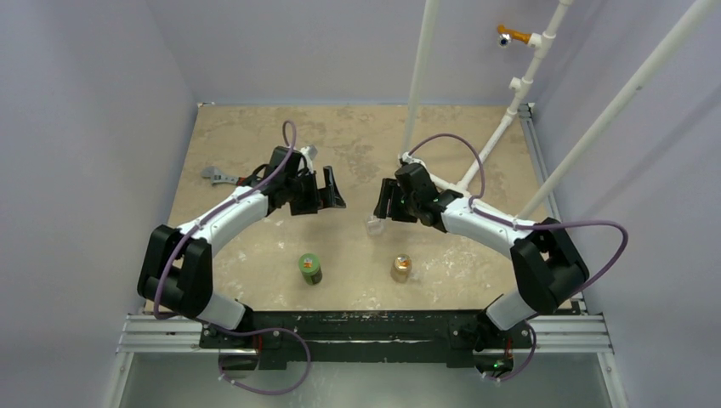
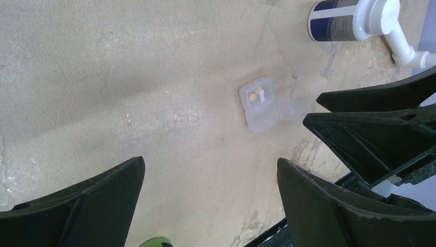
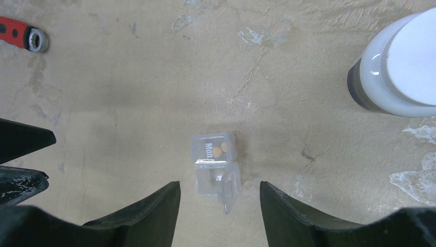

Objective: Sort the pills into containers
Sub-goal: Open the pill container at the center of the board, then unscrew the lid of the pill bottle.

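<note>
The beige mottled bench point(image 3: 128, 92) has a matt, stone-patterned surface, scuffed and flaked pale in patches. Just ahead of the right pincer point(image 3: 220, 186) lies the small clear rectangular plastic case point(image 3: 215, 170), smooth and glossy, holding two matt tan-orange round pills point(image 3: 217, 153). That pincer's fingers point(image 3: 144, 221) are black moulded plastic, matt, with rough, whitish-worn edges; the left pincer point(image 2: 211, 162) looks alike. Far to the right pincer's right, the dark round bottle with a white cap point(image 3: 398, 67) is smooth plastic. Far to its left, the red-handled tool point(image 3: 20, 32) ends in dull metal.
</note>
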Tool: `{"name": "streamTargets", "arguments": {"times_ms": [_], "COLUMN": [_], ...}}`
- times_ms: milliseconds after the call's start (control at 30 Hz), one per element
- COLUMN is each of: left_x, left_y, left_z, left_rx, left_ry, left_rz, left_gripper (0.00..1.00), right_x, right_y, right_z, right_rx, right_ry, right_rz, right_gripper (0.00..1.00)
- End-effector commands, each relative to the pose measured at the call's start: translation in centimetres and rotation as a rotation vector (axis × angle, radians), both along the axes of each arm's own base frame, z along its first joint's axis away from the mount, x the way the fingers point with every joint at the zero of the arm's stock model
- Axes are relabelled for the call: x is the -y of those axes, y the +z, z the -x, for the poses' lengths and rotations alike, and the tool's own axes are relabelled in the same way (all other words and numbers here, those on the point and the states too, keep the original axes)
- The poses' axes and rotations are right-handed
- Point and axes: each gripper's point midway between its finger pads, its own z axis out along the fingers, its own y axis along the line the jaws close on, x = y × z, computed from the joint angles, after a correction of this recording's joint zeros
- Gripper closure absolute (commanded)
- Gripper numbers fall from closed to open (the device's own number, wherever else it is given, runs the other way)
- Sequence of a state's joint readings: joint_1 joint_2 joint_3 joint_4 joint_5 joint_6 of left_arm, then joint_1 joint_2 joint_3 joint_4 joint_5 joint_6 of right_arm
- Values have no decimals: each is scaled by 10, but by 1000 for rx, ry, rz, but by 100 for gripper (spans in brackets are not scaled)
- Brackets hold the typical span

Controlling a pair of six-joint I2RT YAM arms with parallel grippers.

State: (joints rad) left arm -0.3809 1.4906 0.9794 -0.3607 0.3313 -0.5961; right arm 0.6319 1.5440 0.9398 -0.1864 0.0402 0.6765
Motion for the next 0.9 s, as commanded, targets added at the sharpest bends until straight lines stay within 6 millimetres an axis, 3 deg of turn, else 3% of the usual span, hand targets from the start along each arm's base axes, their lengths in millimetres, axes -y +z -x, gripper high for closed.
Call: {"name": "streamTargets", "arguments": {"times_ms": [0, 333, 433, 533, 633, 733, 867], "left_x": [2, -9, -19, -37, -68, -110, -151], "left_y": [29, 39, 48, 59, 66, 73, 87], "left_z": [-11, -11, -9, -4, 0, 9, 15], "left_rx": [97, 140, 164, 196, 193, 172, 188], "left_ry": [-17, -2, 17, 56, 134, 239, 372], "left_rz": [8, -34, -55, -108, -198, -277, -293], "left_gripper": [0, 0, 0, 0, 0, 0, 0], "right_x": [1, 2, -5, -24, -51, -85, -126], "right_y": [38, 57, 71, 94, 115, 125, 124], "right_z": [-13, -10, -5, 5, 19, 36, 62], "right_rx": [85, 108, 137, 191, 232, 239, 243], "right_ry": [-19, -14, -11, 22, 92, 198, 340], "right_rz": [-20, -20, -1, 6, -2, -26, -17], "right_gripper": [41, 30, 27, 25, 24, 23, 17]}}
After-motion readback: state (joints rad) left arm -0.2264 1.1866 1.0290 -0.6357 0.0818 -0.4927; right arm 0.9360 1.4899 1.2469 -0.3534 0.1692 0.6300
